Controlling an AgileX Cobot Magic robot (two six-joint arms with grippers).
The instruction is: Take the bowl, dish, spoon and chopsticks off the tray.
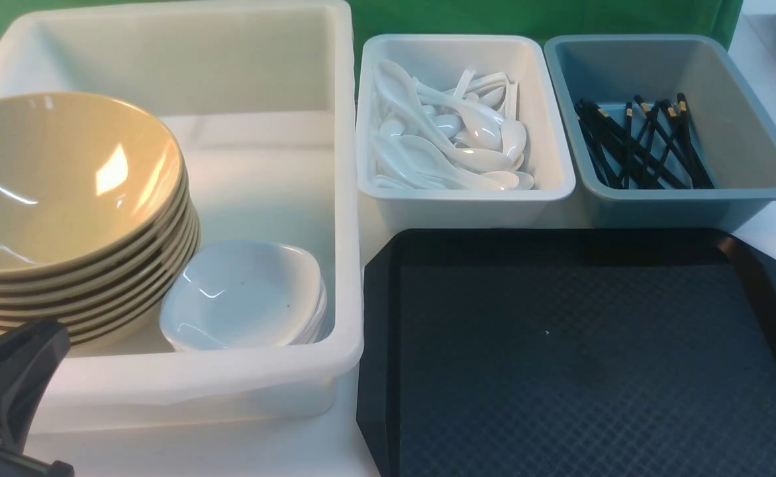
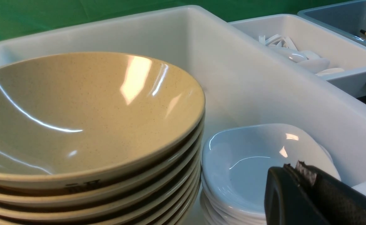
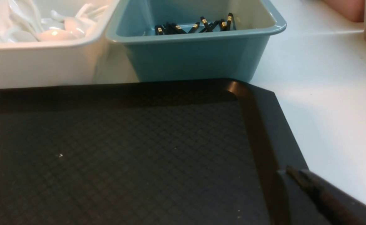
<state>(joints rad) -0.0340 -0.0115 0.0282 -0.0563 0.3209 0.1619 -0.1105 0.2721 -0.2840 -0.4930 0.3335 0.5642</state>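
Left gripper (image 2: 298, 170) clenched on nothing in front of glossy mustard-yellow bowl (image 1: 63, 179) topping its stack beside stacked white square dishes in large white tub (image 1: 345, 199); right gripper (image 3: 295, 175) likewise clenched over bare black diamond-textured tray (image 1: 580, 358)

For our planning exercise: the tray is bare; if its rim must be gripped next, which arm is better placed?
Right, probably. The right gripper, shut, hovers over the tray's right rim; the left gripper, also shut, is by the white tub of stacked bowls.
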